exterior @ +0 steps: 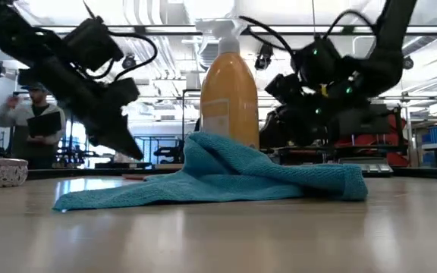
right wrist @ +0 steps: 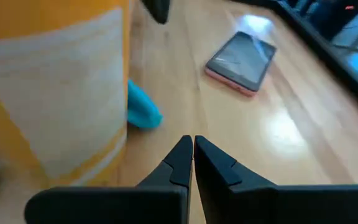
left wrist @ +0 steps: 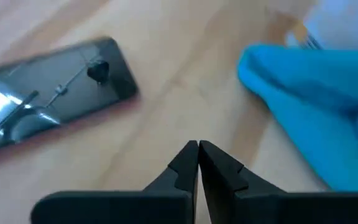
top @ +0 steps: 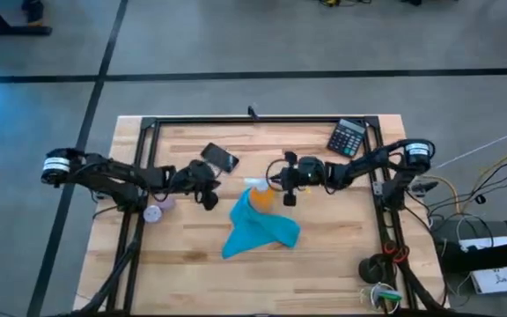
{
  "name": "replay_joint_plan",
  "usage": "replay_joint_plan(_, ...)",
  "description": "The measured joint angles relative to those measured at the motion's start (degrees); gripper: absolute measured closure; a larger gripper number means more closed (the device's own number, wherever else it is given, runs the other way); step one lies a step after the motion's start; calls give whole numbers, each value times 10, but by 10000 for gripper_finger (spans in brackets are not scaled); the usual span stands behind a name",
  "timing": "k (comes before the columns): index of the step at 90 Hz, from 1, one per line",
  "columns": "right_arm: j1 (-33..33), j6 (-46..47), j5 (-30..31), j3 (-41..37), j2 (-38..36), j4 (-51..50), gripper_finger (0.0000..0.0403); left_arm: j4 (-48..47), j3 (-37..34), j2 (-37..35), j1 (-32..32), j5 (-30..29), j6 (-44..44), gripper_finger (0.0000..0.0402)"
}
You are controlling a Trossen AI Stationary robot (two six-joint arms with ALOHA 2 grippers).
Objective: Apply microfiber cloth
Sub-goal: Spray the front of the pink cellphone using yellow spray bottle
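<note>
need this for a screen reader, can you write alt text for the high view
Top-down view of a wooden table with a crumpled turquoise cloth near its middle, lying against an orange spray bottle. The left claw and right claw, both shut, hang on either side of the bottle. A phone and a calculator lie toward the far edge.

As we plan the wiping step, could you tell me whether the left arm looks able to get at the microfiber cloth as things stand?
Probably yes. The left gripper, fingers shut, hangs beside the microfiber cloth with only bare table between them. The phone lies off to the side, not in the way.
</note>
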Motion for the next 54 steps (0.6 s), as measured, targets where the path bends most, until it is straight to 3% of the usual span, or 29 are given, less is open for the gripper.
replay_joint_plan(27,-3,34,-82,46,96,82,403,3,-47,24,3,-57,-73,400)
replay_joint_plan(54,38,47,-104,61,103,101,403,8,-48,38,50,-69,-61,401)
